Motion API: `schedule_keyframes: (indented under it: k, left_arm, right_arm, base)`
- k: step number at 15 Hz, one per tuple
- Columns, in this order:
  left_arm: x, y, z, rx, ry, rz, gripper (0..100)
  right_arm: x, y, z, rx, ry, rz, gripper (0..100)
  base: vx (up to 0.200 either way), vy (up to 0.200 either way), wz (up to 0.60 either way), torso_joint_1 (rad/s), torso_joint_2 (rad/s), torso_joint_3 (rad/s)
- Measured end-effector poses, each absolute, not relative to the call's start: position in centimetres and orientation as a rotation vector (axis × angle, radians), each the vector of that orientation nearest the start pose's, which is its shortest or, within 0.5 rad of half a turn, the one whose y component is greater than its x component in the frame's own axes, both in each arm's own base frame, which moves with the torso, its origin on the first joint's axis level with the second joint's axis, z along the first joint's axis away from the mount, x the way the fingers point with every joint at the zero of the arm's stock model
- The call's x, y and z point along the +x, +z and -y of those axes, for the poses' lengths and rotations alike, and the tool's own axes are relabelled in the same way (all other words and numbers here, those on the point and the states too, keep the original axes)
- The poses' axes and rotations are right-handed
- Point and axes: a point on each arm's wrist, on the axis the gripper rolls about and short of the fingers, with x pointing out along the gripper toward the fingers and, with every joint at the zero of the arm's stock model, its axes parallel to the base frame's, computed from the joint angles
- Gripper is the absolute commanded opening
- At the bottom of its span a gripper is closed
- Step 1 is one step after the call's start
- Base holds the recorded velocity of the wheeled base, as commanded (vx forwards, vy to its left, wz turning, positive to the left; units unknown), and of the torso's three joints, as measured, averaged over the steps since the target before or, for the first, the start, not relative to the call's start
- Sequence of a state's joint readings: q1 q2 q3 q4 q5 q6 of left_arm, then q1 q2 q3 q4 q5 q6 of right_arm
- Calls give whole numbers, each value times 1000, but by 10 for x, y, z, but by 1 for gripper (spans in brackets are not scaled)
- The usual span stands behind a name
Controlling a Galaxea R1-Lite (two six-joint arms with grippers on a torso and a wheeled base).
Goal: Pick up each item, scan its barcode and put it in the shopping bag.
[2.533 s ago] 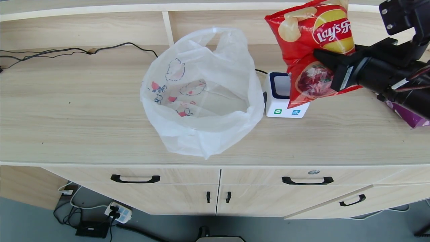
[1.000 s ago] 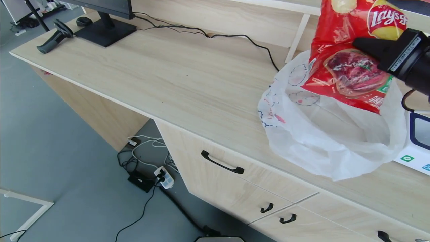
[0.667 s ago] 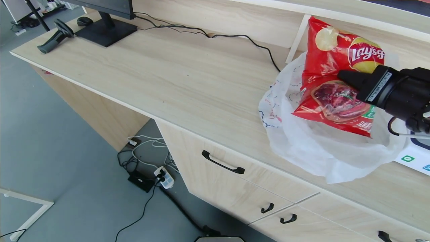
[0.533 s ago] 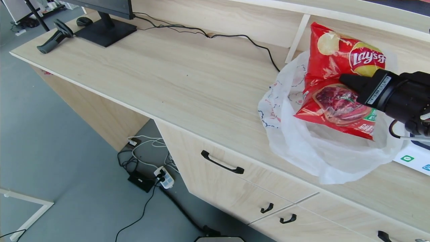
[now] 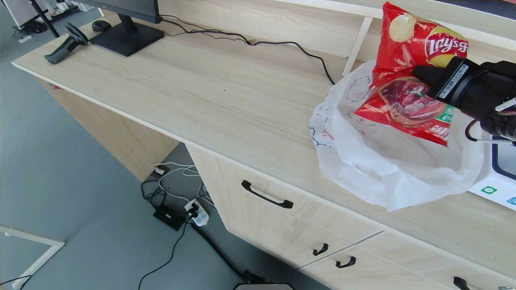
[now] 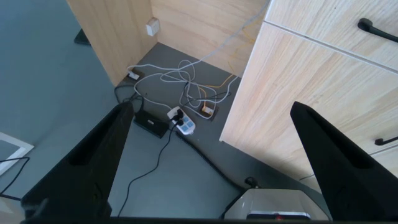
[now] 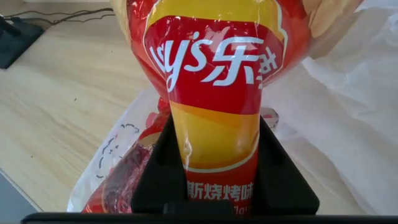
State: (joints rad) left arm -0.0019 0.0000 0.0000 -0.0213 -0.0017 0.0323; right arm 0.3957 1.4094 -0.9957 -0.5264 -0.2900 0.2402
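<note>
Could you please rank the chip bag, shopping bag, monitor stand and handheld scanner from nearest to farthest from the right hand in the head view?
1. chip bag, held in the right hand.
2. shopping bag, just below it.
3. monitor stand, far left on the counter.
4. handheld scanner, at the counter's left end.

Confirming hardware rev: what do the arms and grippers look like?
Right arm: matte black, cylindrical, with a white barcode-style label strip near the wrist and a looped black cable. Right gripper: black tapered fingers. Left gripper: two matte black, wedge-shaped fingers, no markings visible.
</note>
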Motion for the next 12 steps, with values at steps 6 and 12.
schedule_keyframes:
  k: [6,12]
  left_arm:
    - [-23,78,0,31,-4,22,100]
    - [-23,78,0,36,-4,23,100]
  right_arm:
    - [244,293,-85,150,62,57,0]
    - [238,264,-87,56,95,12,0]
  base:
    - [0,0,0,0,0,0]
    - [0,0,0,0,0,0]
